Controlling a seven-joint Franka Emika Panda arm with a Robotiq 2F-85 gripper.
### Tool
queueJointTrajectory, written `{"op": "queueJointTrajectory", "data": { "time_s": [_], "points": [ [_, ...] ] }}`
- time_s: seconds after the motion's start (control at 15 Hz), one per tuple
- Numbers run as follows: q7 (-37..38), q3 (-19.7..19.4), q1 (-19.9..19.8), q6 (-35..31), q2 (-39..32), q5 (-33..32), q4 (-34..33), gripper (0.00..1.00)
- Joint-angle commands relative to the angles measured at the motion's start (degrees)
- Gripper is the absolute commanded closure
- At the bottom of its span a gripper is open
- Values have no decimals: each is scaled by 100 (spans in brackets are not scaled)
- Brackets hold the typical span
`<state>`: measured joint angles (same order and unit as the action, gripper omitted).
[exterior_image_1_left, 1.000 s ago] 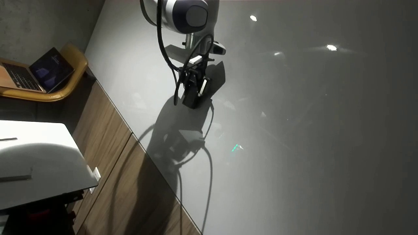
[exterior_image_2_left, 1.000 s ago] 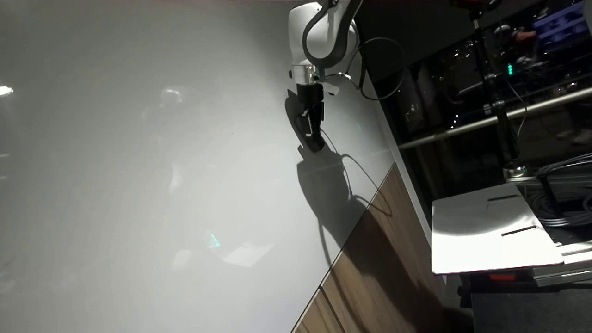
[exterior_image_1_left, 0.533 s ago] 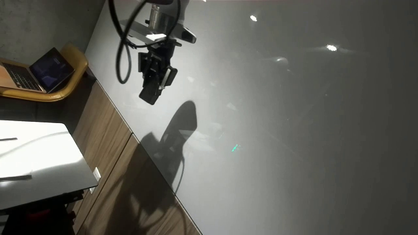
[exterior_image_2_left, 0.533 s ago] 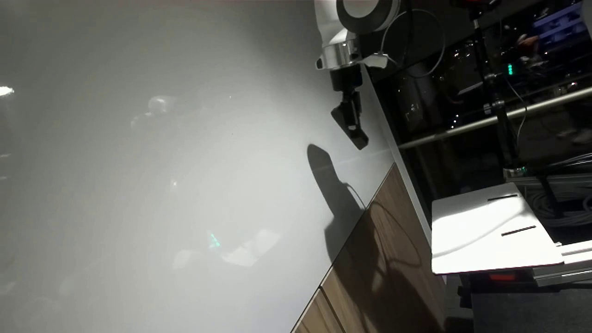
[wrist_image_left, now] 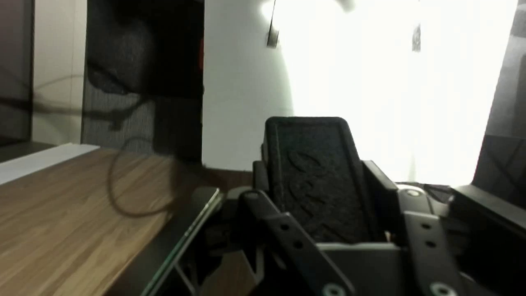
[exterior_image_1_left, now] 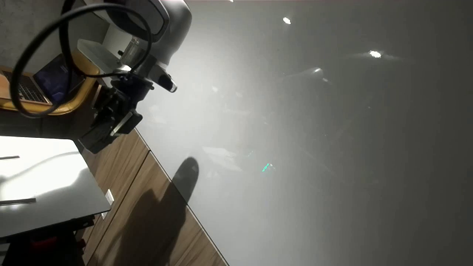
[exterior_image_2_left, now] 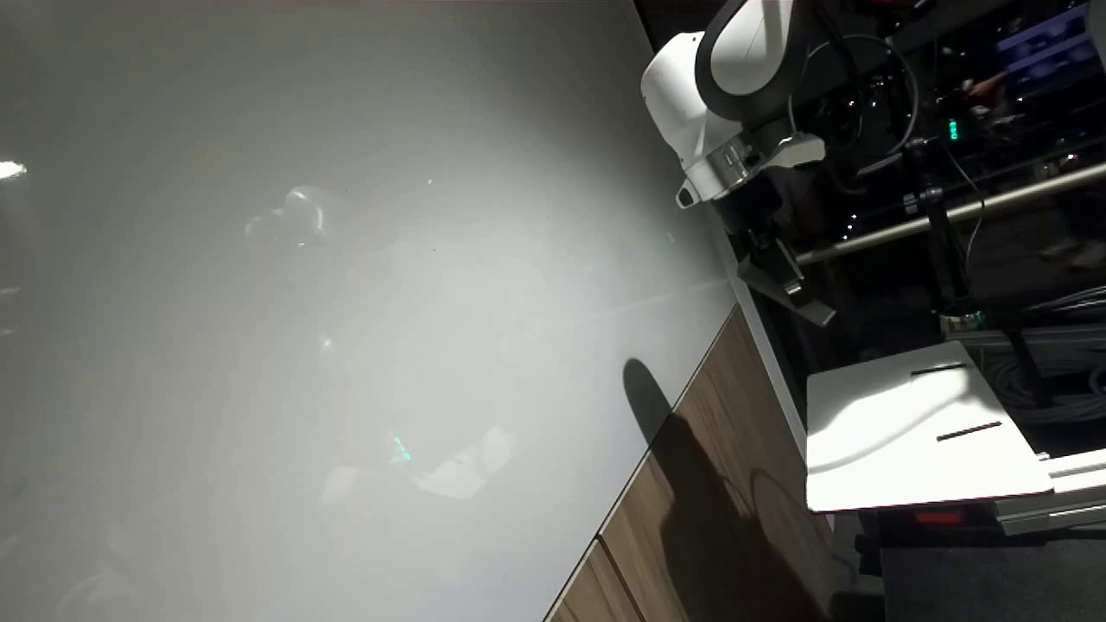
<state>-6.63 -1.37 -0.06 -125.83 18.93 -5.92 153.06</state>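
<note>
My gripper (wrist_image_left: 318,176) is shut on a dark rectangular block in the wrist view. The block (wrist_image_left: 312,164) is black, with rounded corners and raised marks on its face. The fingers (wrist_image_left: 380,176) press on its two long sides, and it points away from the gripper. In both exterior views the gripper (exterior_image_1_left: 116,118) is tilted, with the block (exterior_image_1_left: 97,136) pointing down toward a pale slotted plate (exterior_image_1_left: 55,192). The block (exterior_image_2_left: 808,302) also shows beyond the grey surface's edge in an exterior view. It looks apart from the plate.
A large glossy light-grey surface (exterior_image_1_left: 314,147) borders wood-grain panels (exterior_image_1_left: 147,207). A laptop (exterior_image_1_left: 55,77) sits on a yellow chair (exterior_image_1_left: 83,66). A loose black cable (exterior_image_1_left: 40,37) loops from the arm. A metal rail (exterior_image_2_left: 994,203) and stand (exterior_image_2_left: 937,233) are behind.
My gripper has moved away from the grey surface, past its edge toward the slotted plate, and tilted, still holding the block. Its shadow has slid onto the wood panels.
</note>
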Motion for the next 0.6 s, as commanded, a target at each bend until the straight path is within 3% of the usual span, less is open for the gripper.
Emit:
{"op": "queueJointTrajectory", "data": {
  "time_s": [0.0,0.53],
  "points": [
    [332,68,29,228,-640,203,-198,68],
    [749,228,139,330,-1606,548,-455,68]
  ]
}}
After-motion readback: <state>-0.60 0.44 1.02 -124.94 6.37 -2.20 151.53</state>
